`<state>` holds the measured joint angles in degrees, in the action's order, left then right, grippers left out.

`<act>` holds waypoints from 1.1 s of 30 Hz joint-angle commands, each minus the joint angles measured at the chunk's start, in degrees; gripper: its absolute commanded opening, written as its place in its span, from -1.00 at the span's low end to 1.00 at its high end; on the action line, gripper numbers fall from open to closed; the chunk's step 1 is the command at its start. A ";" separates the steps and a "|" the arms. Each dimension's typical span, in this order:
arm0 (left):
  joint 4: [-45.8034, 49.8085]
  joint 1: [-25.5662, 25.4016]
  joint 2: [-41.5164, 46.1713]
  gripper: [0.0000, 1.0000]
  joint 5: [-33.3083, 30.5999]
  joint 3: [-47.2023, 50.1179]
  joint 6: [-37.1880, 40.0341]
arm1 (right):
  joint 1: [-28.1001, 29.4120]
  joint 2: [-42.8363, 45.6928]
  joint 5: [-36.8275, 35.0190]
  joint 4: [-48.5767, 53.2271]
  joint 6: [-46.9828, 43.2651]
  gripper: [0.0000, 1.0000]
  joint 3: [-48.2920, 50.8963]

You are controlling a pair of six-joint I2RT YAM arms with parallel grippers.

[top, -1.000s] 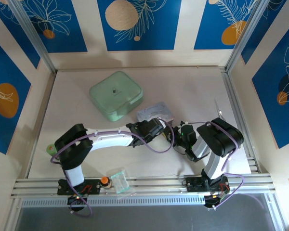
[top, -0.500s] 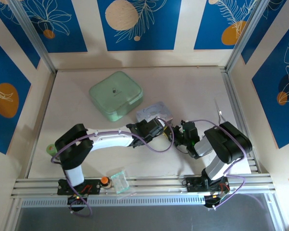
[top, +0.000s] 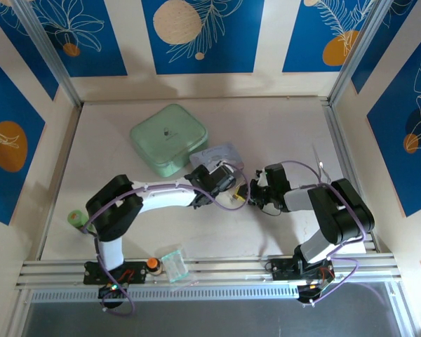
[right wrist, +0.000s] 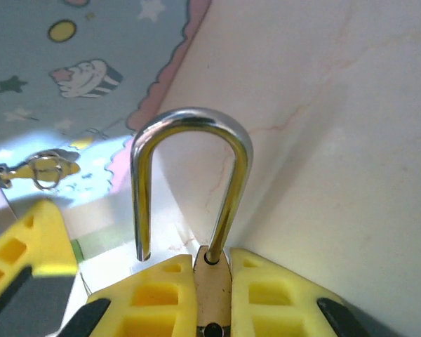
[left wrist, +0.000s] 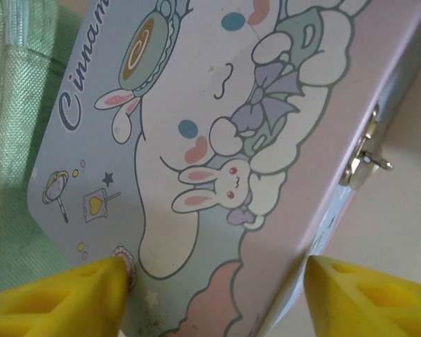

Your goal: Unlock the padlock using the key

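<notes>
The padlock has a brass body pinched between my right gripper's yellow fingers, which are shut on it. Its silver shackle stands up with the left end free of the body. In the top view the right gripper sits at mid-table, just right of the left gripper. My left gripper hovers open over the pastel cartoon tin, fingers spread, nothing between them. The key is out of view.
The tin's silver clasp is on its front side. A mint green case lies behind and left of the tin. An orange knob and a clear small box sit on the front rail.
The left jaws have spread apart and that wrist has moved toward the back, over the tin. The right arm has kept the padlock nearly in place.
</notes>
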<state>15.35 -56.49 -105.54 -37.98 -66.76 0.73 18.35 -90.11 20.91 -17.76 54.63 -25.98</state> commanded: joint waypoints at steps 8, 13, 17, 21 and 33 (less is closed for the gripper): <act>-2.88 0.61 2.94 0.63 3.69 3.43 1.39 | 1.14 -4.33 3.78 36.50 -14.67 -0.74 -5.57; -2.17 0.62 5.56 0.69 3.44 3.35 1.75 | 2.04 -4.29 -0.92 42.40 -16.02 -0.59 -8.51; -2.04 0.68 6.98 0.75 3.44 3.83 1.09 | 2.89 -2.39 -5.78 47.36 -17.09 -0.46 -10.51; -1.57 0.68 8.16 0.78 3.36 4.71 -1.73 | 6.14 -2.21 -11.35 51.16 -17.10 -0.26 -13.04; -1.13 0.94 16.69 0.82 5.28 8.87 -7.01 | 15.18 -4.75 -26.59 60.64 -14.67 -0.08 -21.06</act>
<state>13.23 -55.92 -91.09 -33.43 -59.35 -4.27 31.94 -92.23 0.84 27.73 38.17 -48.29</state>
